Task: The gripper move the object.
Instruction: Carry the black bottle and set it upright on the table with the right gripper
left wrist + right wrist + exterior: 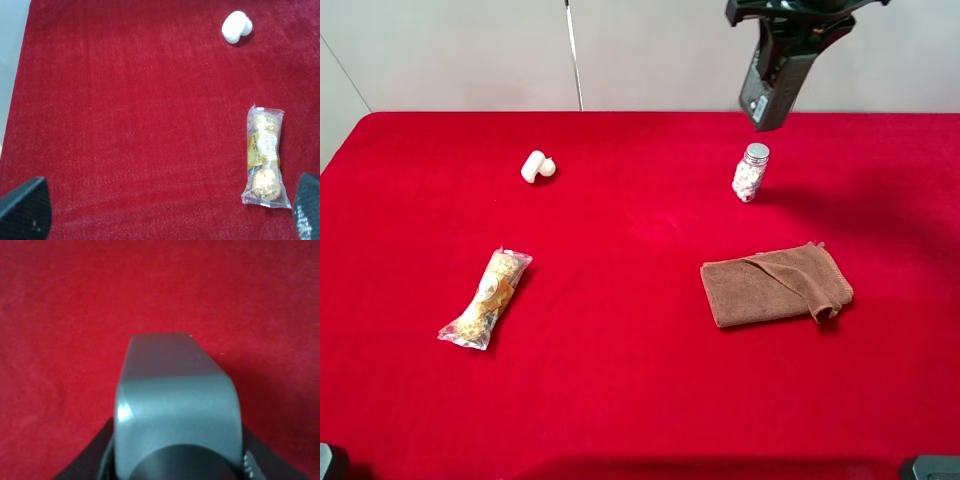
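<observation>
My right gripper [798, 25] is high above the far right of the red table, shut on the dark grey flat-sided bottle [775, 85], which hangs from it well clear of the cloth. In the right wrist view the bottle [177, 390] fills the middle, its black cap toward the camera, with the black jaws of the right gripper [177, 465] pressed on both sides. My left gripper [165, 210] is open and empty. Only its two black fingertips [25, 210] show at the corners, above the table's left part near the snack packet [265, 157].
A clear jar of white pills [751, 172] stands just below the held bottle. A brown cloth [776, 284] lies at the right. A clear snack packet [487, 298] lies at the left, and a small white object [538, 166] at the far left. The red table [640, 400] ends at a pale wall.
</observation>
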Robot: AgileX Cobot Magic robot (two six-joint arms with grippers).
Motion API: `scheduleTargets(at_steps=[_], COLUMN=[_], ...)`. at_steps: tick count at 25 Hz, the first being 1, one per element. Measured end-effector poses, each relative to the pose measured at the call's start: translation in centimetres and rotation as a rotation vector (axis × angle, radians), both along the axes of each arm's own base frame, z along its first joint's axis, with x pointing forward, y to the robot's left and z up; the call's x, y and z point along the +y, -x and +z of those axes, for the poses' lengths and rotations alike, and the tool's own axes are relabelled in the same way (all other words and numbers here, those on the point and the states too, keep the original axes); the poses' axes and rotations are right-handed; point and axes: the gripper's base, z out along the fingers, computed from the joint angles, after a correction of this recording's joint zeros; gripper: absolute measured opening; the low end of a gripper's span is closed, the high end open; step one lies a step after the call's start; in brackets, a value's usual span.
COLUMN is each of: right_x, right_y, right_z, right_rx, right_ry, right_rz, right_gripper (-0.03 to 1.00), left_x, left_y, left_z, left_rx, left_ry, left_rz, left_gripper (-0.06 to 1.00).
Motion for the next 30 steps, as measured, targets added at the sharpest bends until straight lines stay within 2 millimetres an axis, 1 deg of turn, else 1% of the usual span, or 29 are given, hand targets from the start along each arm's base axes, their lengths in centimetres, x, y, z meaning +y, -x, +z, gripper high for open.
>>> scheduleTargets(at_steps=[12, 16, 18, 22, 26, 30], right_x=[-5.9, -7.7, -8.4, -9.1, -9.0, -8.9], right_y=[-1.7, -1.8, -1.7, -1.6, -1.4, -1.9], right_z=[-0.1, -1.1, -2.0, -3.6, -4.8, -6.1], right_rx=[-0.005, 0.026, 0.045, 0.056, 0.058, 0.076], right_ry=[0.037, 0.047, 0.049, 0.036, 0.024, 0.022], right_rz=[-0.082, -0.113, -0.124, -0.134, -0.134, -0.134], right_gripper=[0.3, 0.3, 0.3, 0.3, 0.3, 0.3], left_x=[0.0, 0.0, 0.0, 0.0, 0.0, 0.0], left_y=[0.0, 0.0, 0.0, 0.0, 0.0, 0.0], left_z=[0.0, 0.0, 0.0, 0.0, 0.0, 0.0], left_rx=[0.0, 0.0, 0.0, 0.0, 0.0, 0.0], left_ry=[0.0, 0.0, 0.0, 0.0, 0.0, 0.0], left_rz=[0.0, 0.0, 0.0, 0.0, 0.0, 0.0], left_gripper=[0.96, 0.96, 0.96, 0.96, 0.96, 0.96])
